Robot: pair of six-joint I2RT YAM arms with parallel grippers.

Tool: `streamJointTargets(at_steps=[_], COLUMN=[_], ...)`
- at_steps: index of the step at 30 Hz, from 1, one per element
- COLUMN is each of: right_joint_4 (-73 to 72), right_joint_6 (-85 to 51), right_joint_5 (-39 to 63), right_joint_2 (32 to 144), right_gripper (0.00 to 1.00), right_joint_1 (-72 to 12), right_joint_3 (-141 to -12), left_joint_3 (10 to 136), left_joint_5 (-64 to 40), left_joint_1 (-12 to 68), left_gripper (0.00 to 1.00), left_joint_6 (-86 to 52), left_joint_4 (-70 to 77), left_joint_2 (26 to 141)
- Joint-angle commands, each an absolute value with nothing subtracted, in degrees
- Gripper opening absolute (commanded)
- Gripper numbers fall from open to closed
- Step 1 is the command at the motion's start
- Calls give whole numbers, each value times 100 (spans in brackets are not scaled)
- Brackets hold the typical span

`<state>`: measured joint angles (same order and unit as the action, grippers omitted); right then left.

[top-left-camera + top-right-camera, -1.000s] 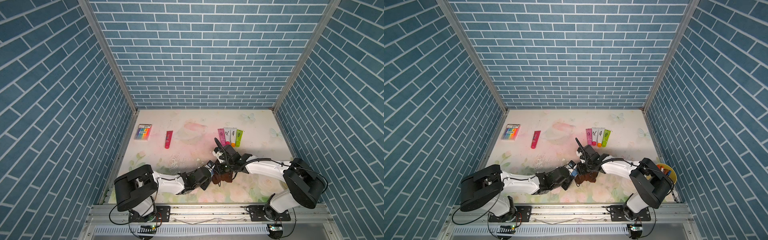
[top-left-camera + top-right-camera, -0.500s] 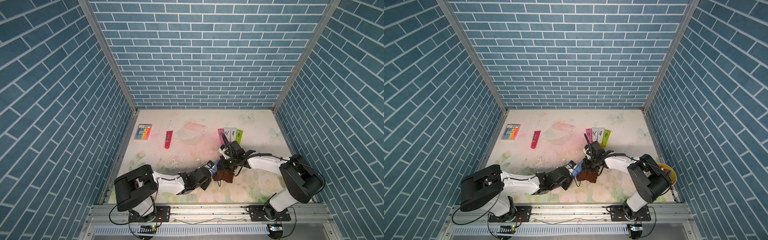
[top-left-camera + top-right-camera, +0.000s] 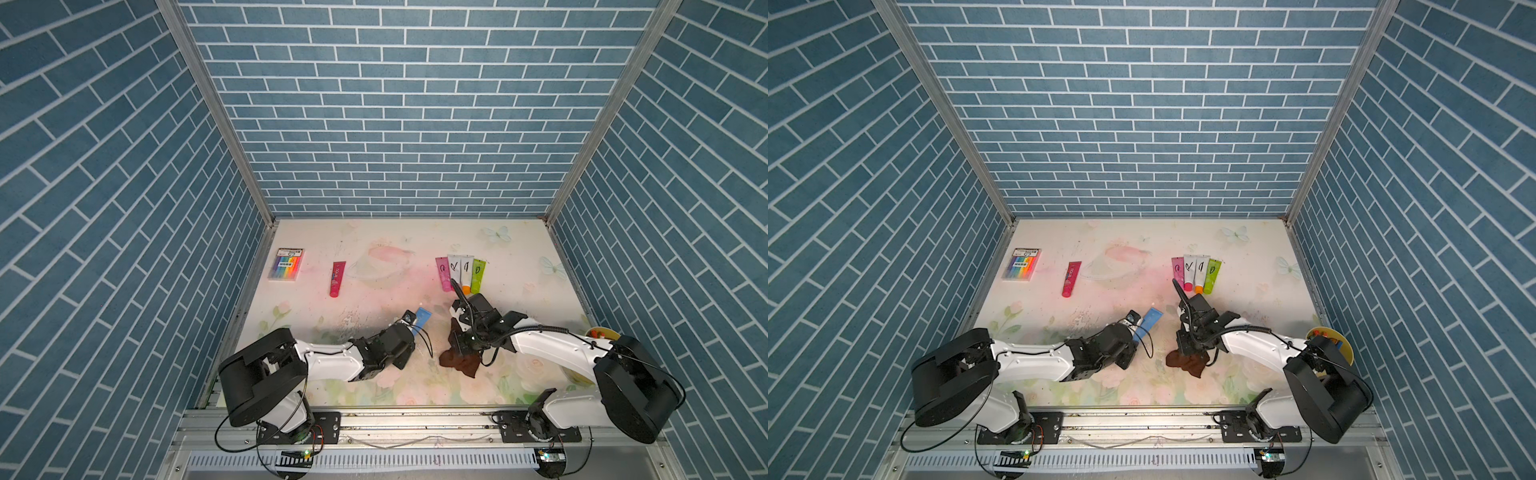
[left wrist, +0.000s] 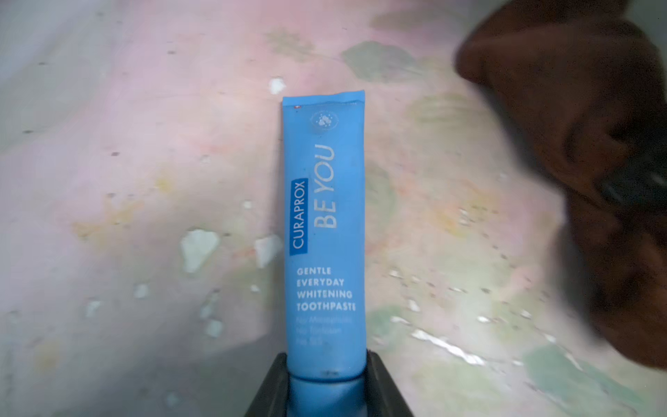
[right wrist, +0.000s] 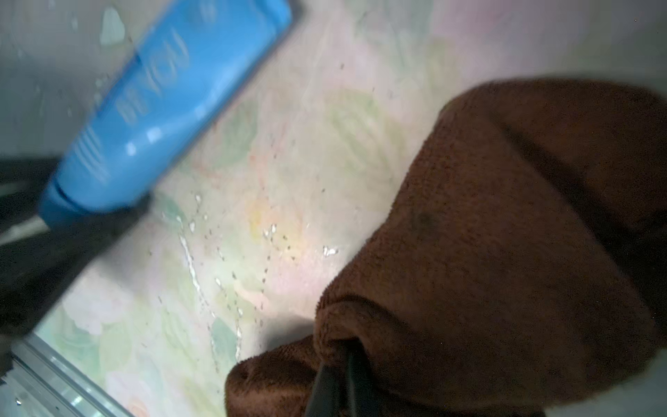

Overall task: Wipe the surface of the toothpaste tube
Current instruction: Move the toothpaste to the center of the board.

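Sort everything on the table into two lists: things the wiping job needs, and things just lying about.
Job: blue toothpaste tube, in the left fingers; brown cloth, in the right fingers.
Lying about: marker box; red tube; four small tubes in a row; yellow bowl at the table edge.

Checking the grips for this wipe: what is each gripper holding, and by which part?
Left gripper holds the blue tube at its cap end. Right gripper pinches a fold of the brown cloth.
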<state>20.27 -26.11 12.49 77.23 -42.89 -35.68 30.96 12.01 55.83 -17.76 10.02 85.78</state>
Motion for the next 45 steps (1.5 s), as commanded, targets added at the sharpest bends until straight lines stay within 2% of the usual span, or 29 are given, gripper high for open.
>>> streamJointTargets(at_steps=[1,4,10,16,20,26,35,38,42,45], right_joint_4=[2094,1925,1741,1711,1686,1679,1662,1659,1644,1653], right_joint_6=[-2320,-2320,-2311,-2320,-2298,-2285,-2285,-2277,-2276,-2276], right_joint_5=[1110,883,810,745,773,746,734,729,738,721], right_joint_2=[7418,7174,6851,6867,7052,7156,7228,7294,7304,7299], right_gripper=[0,0,0,0,0,0,0,0,0,0], right_joint_1=[-4615,-4677,-4729,-4749,-4766,-4799,-4817,-4825,-4832,-4836], right_joint_3=[-3417,-3301,-3148,-3148,-3213,-3247,-3271,-3297,-3298,-3297], left_joint_3=[3345,3683,4649,4844,4904,5115,5233,5340,5345,5279], left_joint_5=[1268,1083,1375,1392,1624,1277,1389,1417,1441,1440], left_joint_1=[4982,4367,3595,2815,2530,2114,1961,1934,1935,1942], left_gripper=[0,0,0,0,0,0,5,14,35,47], left_joint_6=[-1789,-1735,-1635,-1521,-1515,-1504,-1390,-1364,-1427,-1556], left_joint_4=[696,492,-42,-313,-461,-560,-670,-764,-872,-949], left_joint_2=[8405,8548,9178,9461,9489,9753,10054,10211,10160,9989])
